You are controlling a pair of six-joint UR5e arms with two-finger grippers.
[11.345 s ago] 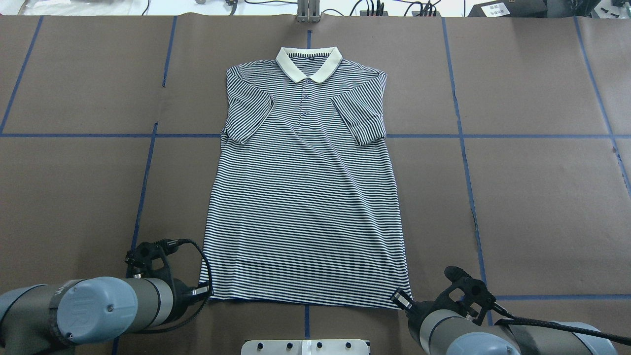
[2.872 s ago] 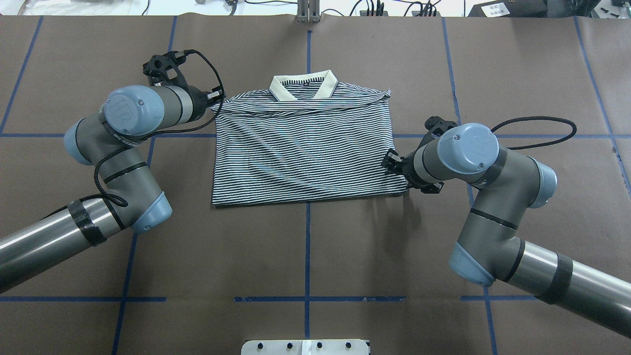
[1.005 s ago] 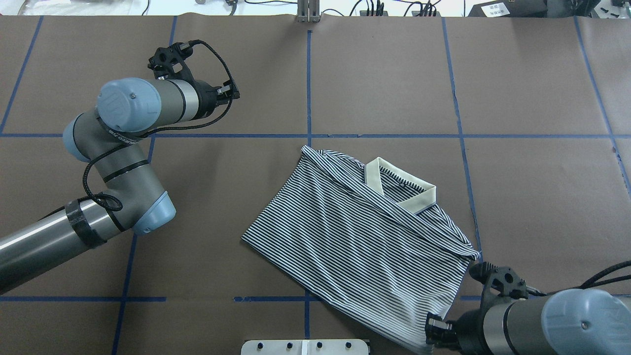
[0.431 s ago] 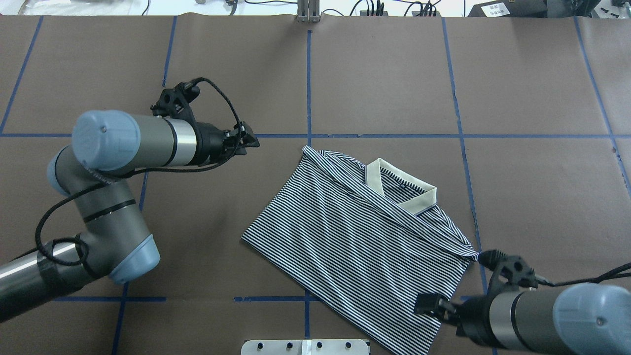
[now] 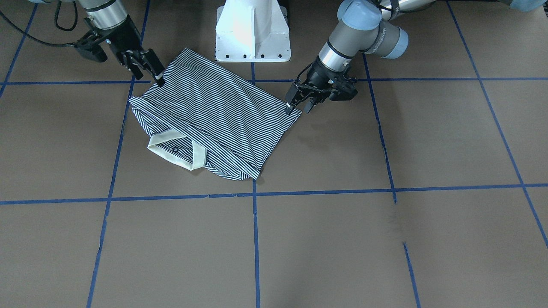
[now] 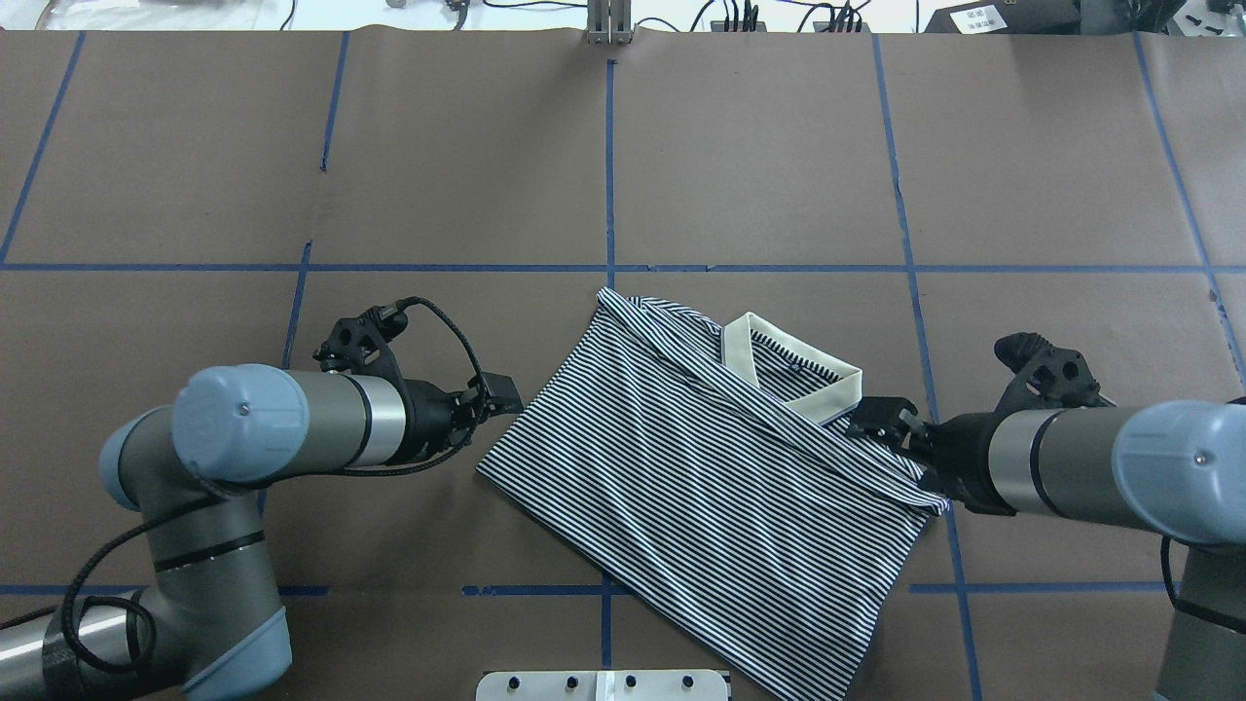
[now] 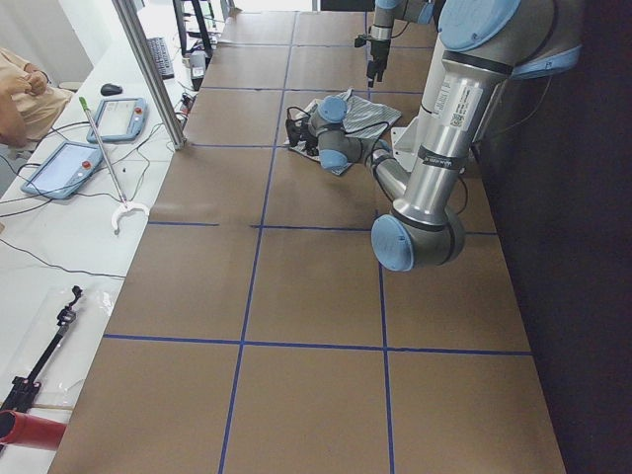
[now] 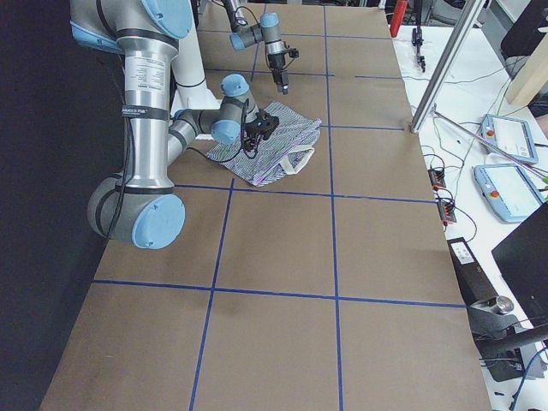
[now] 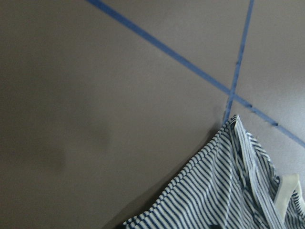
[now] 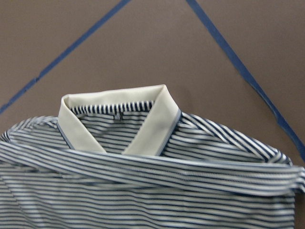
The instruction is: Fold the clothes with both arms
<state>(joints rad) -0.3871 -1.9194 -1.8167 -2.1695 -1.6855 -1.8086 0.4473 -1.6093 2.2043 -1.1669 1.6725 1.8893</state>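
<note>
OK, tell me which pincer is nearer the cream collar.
Right. The right pincer sits just beside the collar, over the shoulder edge of the polo shirt; the left pincer is at the opposite corner, across the striped body.

shirt (image 6: 720, 497): flat on the worktop (image 6: 779, 175), askew to the tape lines (image 6: 610, 175), mostly on the robot's right of the centre line.
collar (image 6: 793, 375): on the shirt's far edge, toward its right end.
left fingers (image 6: 504, 389): at the shirt's left corner, just beside its edge; contact cannot be told.
right fingers (image 6: 881, 414): over the shirt's right edge, just right of the collar.
left arm (image 6: 292, 424): left of the shirt, reaching inward.
right arm (image 6: 1071, 462): right of the shirt, reaching inward.
base (image 5: 252, 30): at the robot's edge of the worktop, just beside the shirt's nearest corner.
</note>
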